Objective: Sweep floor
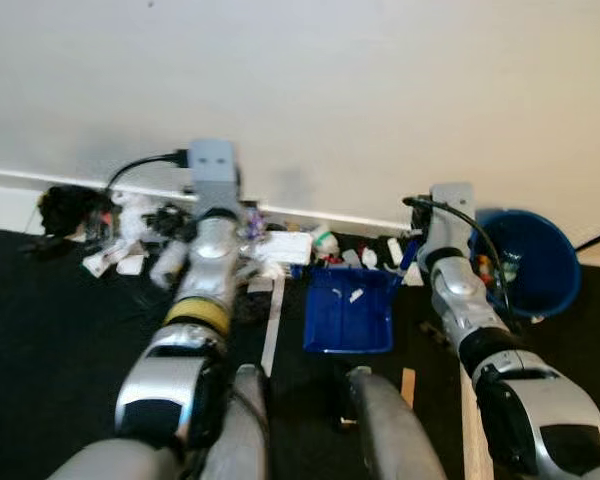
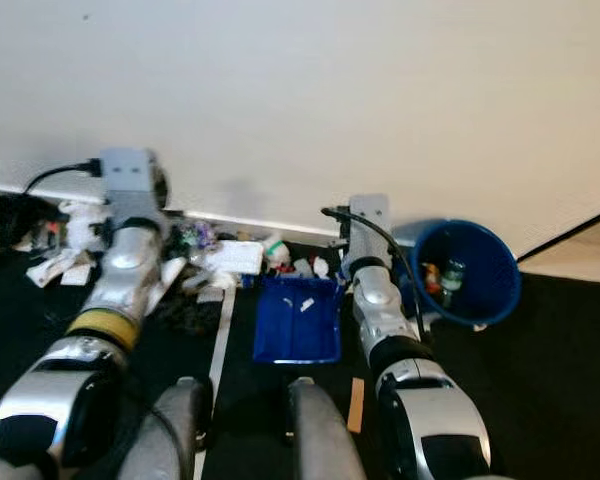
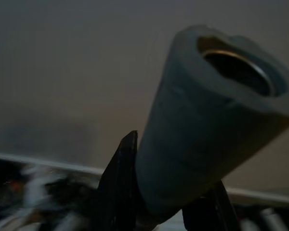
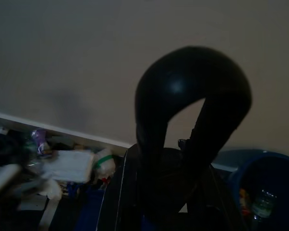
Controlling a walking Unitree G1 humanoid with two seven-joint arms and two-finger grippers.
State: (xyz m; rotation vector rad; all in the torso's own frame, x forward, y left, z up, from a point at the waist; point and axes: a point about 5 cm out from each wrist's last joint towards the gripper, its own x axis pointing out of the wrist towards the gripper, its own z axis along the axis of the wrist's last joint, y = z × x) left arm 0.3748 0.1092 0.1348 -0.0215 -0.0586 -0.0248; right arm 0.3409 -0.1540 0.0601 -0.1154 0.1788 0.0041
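Note:
My left gripper (image 3: 164, 204) is shut on a thick grey tube with a brass-lined open end, the broom handle (image 3: 202, 130). In the eye views its wrist (image 1: 212, 170) is held over a pile of litter (image 1: 140, 240) along the baseboard. My right gripper (image 4: 168, 192) is shut on a black loop, the dustpan handle (image 4: 192, 91). Its wrist (image 1: 450, 205) is to the right of the blue dustpan (image 1: 348, 308). The dustpan lies on the dark floor with a few white scraps in it. The broom's head is hidden.
A blue bin (image 1: 530, 262) holding some trash stands to the right, against the wall. More litter and a white sheet (image 1: 285, 247) lie behind the dustpan. A black clump (image 1: 68, 208) sits far left. A white strip (image 1: 273, 325) and a wooden strip (image 1: 408, 385) cross the floor.

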